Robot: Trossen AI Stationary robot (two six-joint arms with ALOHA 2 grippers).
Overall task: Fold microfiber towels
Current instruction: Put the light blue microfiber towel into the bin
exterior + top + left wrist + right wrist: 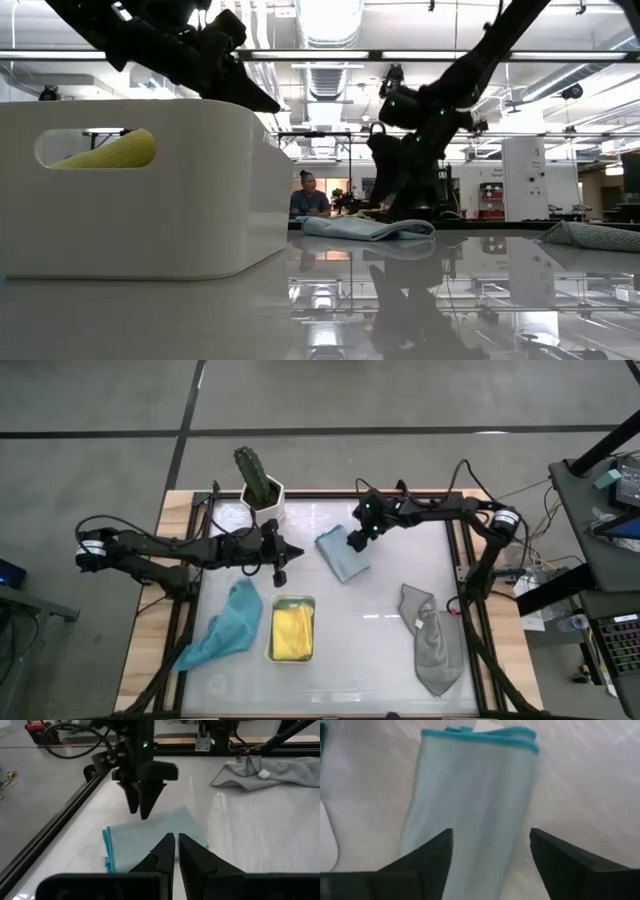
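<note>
1. The table (380,660) is a pale, glossy top carrying everything; the white tray (291,654) near its front serves as the landmark for places below
2. The grey towel (432,645) lies crumpled well to the right of the tray, unfolded. The teal towel (228,625) lies just left of the tray, also rumpled
3. The light blue towel (342,553) lies behind and to the right of the tray, already folded into a neat flat oblong with its darker hem showing at one end
4. The tray holds two things that show. One is the yellow towel (292,632), folded and lying inside; through the handle cutout in the low view it shows as a yellow roll (108,150). The other is a pale green towel, visible behind the yellow one
5. A white pot (262,502) behind and left of the tray holds a green cactus-like plant (255,473)
6. The right gripper (357,542) sits over the far edge of the light blue towel, released, its fingers (427,857) spread wide on either side of the cloth and holding nothing
7. The left gripper (279,573) hangs behind the tray, clenched and empty
8. Risks, as I judge them: a spread finger could snag the soft pile as the right arm lifts and pull the fold open; the two grippers are close and could collide; carrying the folded towel to the tray could let it unfurl
</note>
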